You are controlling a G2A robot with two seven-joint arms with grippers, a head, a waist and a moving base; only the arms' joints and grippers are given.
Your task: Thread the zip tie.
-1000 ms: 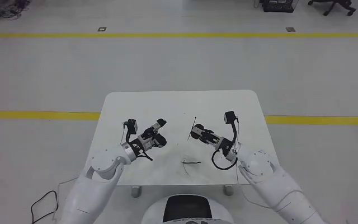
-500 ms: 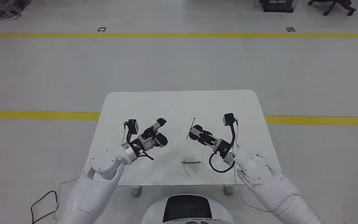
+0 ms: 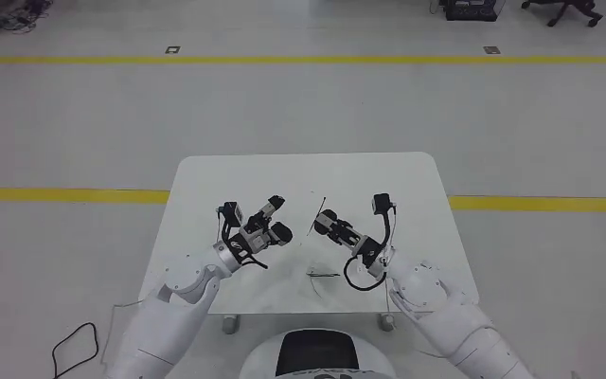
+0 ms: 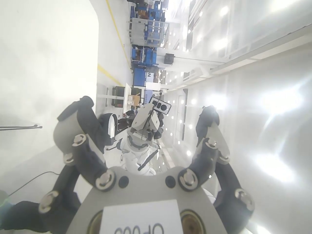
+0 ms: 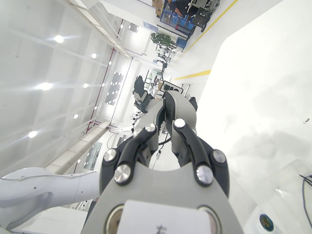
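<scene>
Sticking up and slightly toward the far side, a thin black zip tie is pinched partway along its length in the right gripper, above the middle of the white worktop. In the right wrist view that gripper's fingers are pressed flat together, pads meeting with no gap. The tie's upper end points up, clear of the surface.

Just left of it, apart from the tie and not touching it, hangs the left gripper, turned to face the right one. Its fingers are spread wide with nothing between them.

On the worktop nearer the robot, below the gap between the two grippers, lie at least two more zip ties, flat and roughly left to right, well apart from both grippers.
</scene>
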